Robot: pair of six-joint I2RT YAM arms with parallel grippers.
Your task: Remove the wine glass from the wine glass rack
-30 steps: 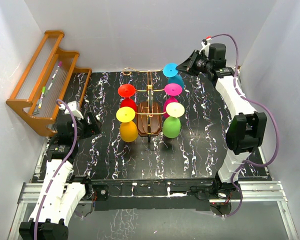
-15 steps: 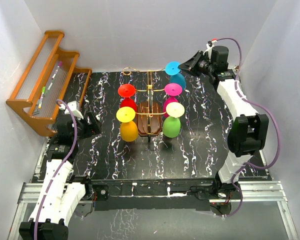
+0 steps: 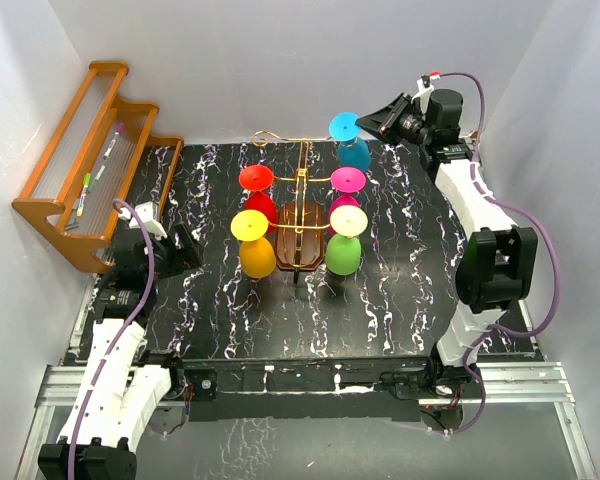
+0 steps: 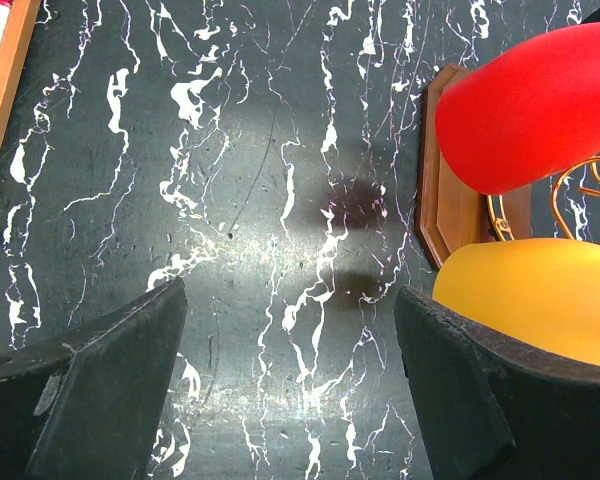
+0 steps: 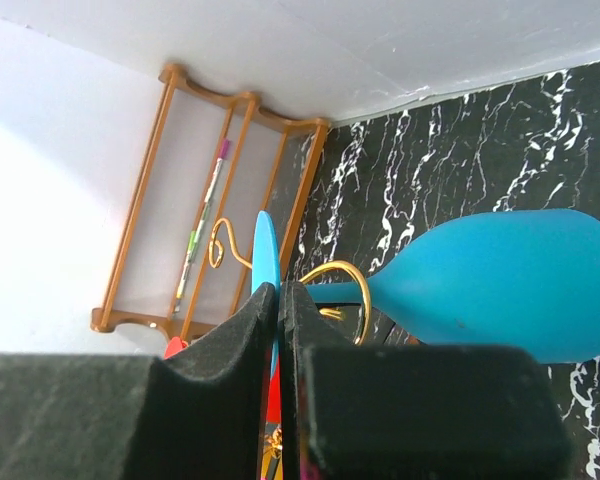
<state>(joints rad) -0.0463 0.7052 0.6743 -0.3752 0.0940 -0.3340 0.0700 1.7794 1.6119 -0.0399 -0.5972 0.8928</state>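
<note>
The wine glass rack point(image 3: 292, 250) has a dark brown base, a central post and gold wire arms, and stands mid-table with coloured glasses hanging bowl-down. My right gripper point(image 3: 372, 120) is shut on the flat foot of the blue wine glass point(image 3: 355, 153) at the rack's far right arm. In the right wrist view the fingers point(image 5: 230, 340) pinch the blue foot disc point(image 5: 265, 245); the stem still passes through a gold wire curl point(image 5: 337, 272), and the blue bowl point(image 5: 500, 285) lies to the right. My left gripper point(image 3: 185, 248) is open and empty, left of the rack, over bare tabletop point(image 4: 290, 295).
Red point(image 3: 255, 180), yellow point(image 3: 250, 228), magenta point(image 3: 347, 180) and green point(image 3: 342, 255) glasses hang on the rack; red point(image 4: 530, 110) and yellow point(image 4: 540, 300) bowls show in the left wrist view. An orange-brown shelf point(image 3: 90, 160) with pens stands at the far left. White walls enclose the table.
My right gripper has moved up slightly with the blue glass's foot in it. The rack's far gold curl has shifted slightly right. The left arm has not moved.
</note>
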